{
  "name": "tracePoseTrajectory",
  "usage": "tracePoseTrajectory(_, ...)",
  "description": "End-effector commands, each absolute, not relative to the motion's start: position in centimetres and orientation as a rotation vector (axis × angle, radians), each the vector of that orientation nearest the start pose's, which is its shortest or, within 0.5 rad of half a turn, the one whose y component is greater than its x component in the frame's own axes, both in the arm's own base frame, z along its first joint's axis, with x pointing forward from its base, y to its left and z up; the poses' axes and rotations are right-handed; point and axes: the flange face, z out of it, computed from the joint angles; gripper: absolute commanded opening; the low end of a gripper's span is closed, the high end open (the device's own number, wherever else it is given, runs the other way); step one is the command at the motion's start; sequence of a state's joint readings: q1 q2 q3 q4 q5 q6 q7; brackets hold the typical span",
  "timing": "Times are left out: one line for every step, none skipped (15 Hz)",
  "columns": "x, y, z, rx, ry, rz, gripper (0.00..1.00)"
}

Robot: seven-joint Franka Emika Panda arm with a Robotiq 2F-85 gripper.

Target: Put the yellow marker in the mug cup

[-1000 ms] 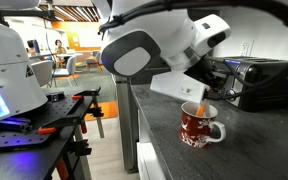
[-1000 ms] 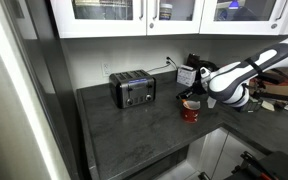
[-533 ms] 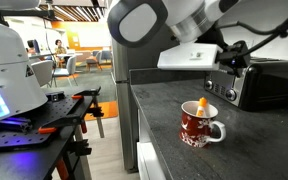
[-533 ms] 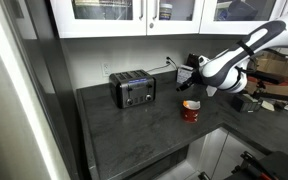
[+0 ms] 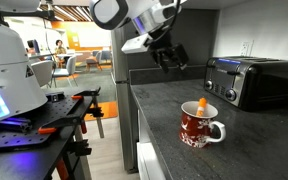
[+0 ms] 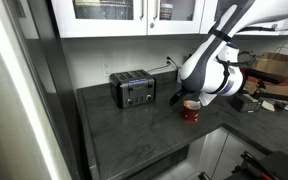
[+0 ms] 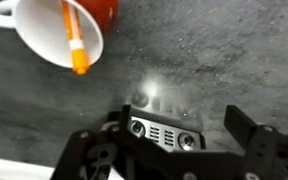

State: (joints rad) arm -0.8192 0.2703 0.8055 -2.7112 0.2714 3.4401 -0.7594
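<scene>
Gripper [image 5: 169,55] has risen clear of the mug [image 5: 197,127], spread and empty; marker [image 5: 203,104] stands inside. Placement judged complete; only retreat remains.

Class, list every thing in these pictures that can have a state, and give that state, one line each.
yellow marker: standing in the mug, leaning on the rim, one end poking out above it.
mug cup: upright on the counter, holding the marker.
gripper: open, holding nothing, high above the counter and clear of the mug.
toaster: upright on the counter, apart from the mug.
cabinet doors: shut.
</scene>
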Motion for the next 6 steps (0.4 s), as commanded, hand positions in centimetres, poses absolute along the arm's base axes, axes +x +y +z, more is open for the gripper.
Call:
tracePoseTrajectory(40.4, -0.1, 25.0, -3.101, -0.41, -0.705, 1.0)
tracePoseTrajectory(39.0, -0.1, 25.3, -3.115, -0.363, -0.668, 1.0)
tracePoseTrajectory(40.2, -1.6, 26.3, -3.077, -0.322, -0.654, 1.0)
tracePoseTrajectory(39.2, -4.0, 24.0, -3.108, -0.301, -0.592, 1.0)
tracePoseTrajectory(39.1, -5.0, 21.3, -3.133, -0.287, -0.563, 1.0)
tracePoseTrajectory(38.8, -4.9, 20.9, -3.132, -0.299, -0.543, 1.0)
